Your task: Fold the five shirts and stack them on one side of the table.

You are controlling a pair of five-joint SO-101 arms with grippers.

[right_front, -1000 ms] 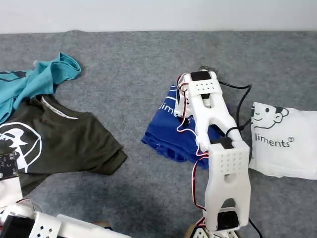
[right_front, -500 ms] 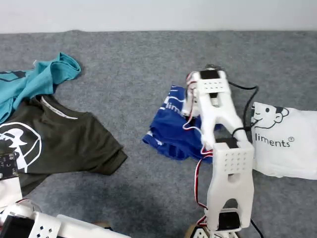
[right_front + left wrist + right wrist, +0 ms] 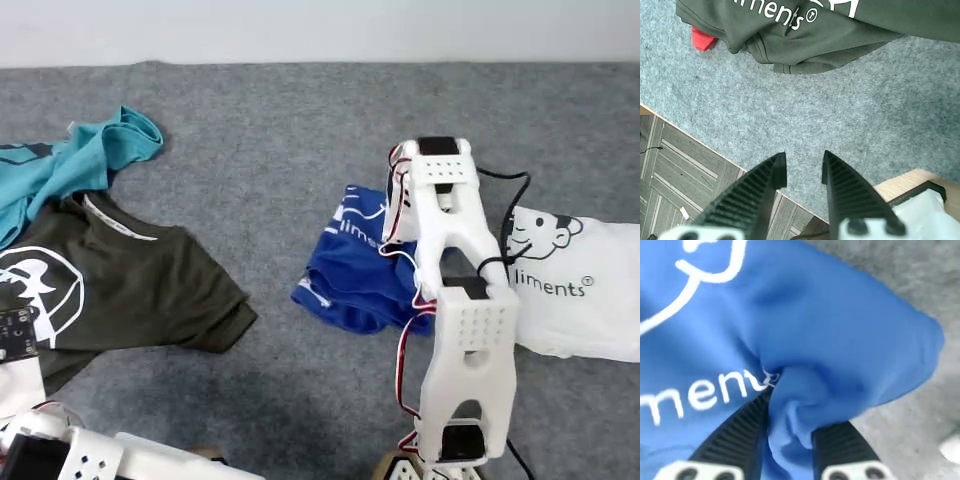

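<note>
Right fingers (image 3: 735,435) pinch a bunched fold of the blue shirt (image 3: 350,275); limp, light cloth, hems likely grip better. Left fingers (image 3: 760,187) slightly apart, empty.

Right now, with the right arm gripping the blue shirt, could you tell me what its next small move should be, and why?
Probably lift slightly and carry the bunched blue cloth shirt toward the folded white printed shirt. The right end effector is shut on a pinch of blue fabric, and the white shirt lies flat close beside it, a likely stack base.
</note>
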